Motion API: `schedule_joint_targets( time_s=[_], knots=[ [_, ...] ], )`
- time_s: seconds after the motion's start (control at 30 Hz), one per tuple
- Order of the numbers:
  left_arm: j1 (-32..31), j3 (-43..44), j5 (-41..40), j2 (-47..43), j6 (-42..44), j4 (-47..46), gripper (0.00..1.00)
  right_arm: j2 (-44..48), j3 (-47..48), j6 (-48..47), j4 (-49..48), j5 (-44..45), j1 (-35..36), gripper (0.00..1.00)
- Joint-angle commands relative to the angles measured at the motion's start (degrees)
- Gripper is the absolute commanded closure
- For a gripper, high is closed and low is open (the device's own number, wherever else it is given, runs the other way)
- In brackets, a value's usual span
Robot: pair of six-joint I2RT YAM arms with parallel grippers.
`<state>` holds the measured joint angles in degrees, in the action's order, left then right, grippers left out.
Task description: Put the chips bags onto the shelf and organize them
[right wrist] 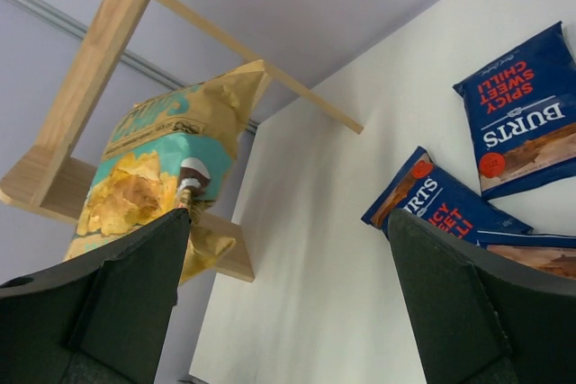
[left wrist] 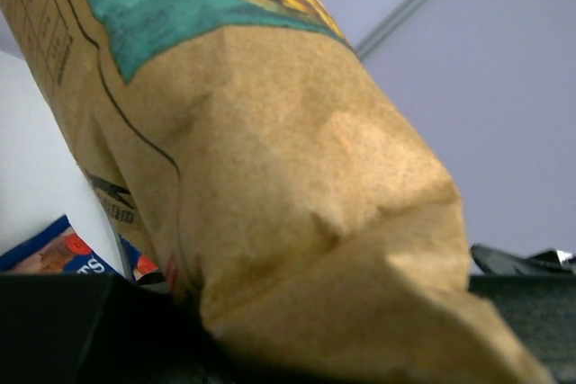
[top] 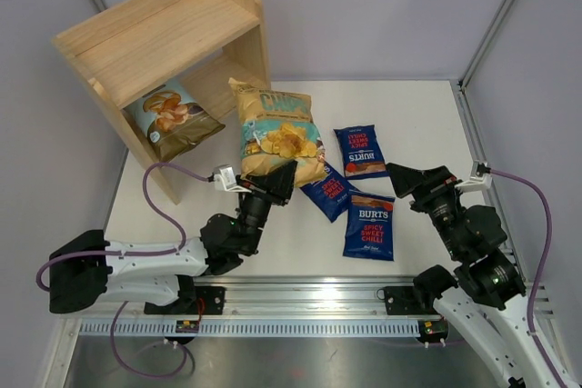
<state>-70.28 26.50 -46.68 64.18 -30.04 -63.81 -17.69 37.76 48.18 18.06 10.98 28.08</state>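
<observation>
Left gripper (top: 273, 181) clamped on the bottom seam of the glossy tan-yellow chips bag (top: 277, 129) — held upright, just right of the light wooden two-tier shelf (top: 155, 38), presumably for insertion. Right gripper (top: 400, 174) stands open near the flat dark blue snack bags (top: 368, 224) — apparently idle.

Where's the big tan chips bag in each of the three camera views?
Top external: tan chips bag at centre, held by the left gripper, right of the shelf.
Left wrist: it fills most of the frame.
Right wrist: left of centre, overlapping the shelf.
Shared landmark: dark blue Burts bags, at right in the top and right wrist views, lower left in the left wrist view.
</observation>
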Motion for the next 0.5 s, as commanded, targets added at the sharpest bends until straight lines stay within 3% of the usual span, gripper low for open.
schedule_joint_targets(
  time_s=[0.0, 0.13, 0.47],
  knots=[
    [0.67, 2.50, -10.53, -1.87, 3.58, -8.35, 0.91, 0.20, 2.67, -2.74, 1.45, 2.64, -0.04, 0.01],
    [2.60, 3.73, -11.69, -1.69, 6.31, -10.89, 0.91, 0.03, 3.55, -3.27, 1.53, 2.38, -0.04, 0.01],
    [16.39, 10.22, -5.97, 0.58, -0.63, -1.23, 0.91, -0.50, 5.83, -4.67, 0.92, 0.53, 0.05, 0.01]
  ],
)
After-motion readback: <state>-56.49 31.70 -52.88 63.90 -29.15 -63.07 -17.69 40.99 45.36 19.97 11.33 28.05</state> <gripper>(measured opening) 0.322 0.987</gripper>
